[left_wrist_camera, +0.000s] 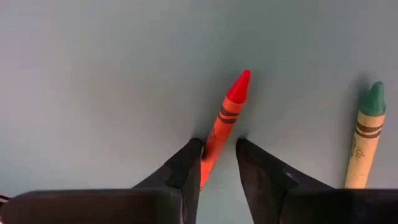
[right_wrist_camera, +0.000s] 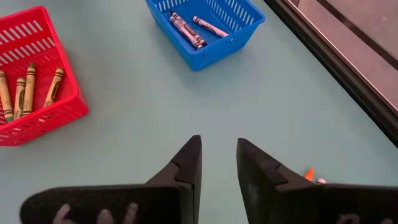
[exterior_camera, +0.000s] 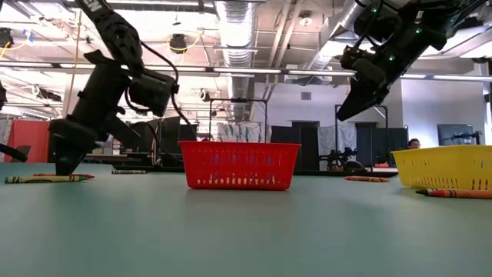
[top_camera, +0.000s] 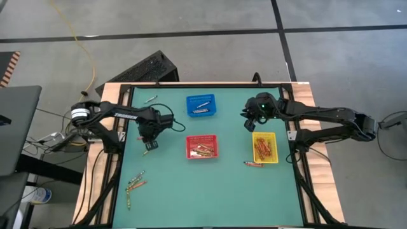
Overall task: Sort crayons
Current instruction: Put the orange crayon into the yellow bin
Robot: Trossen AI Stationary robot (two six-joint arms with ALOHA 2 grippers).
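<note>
From above, the blue basket (top_camera: 201,105), red basket (top_camera: 202,147) and yellow basket (top_camera: 265,147) each hold crayons, but a loose cluster of crayons (top_camera: 134,184) lies at seven o'clock on the bench (top_camera: 210,197). At table level, one stray crayon (exterior_camera: 453,194) lies beside the yellow basket. The left tool (left_wrist_camera: 217,163) is closing on a red crayon (left_wrist_camera: 225,121) beside a green crayon (left_wrist_camera: 365,134). The right tool (right_wrist_camera: 217,158), empty, hangs released over bare bench. Sorting looks roughly half done.
</note>
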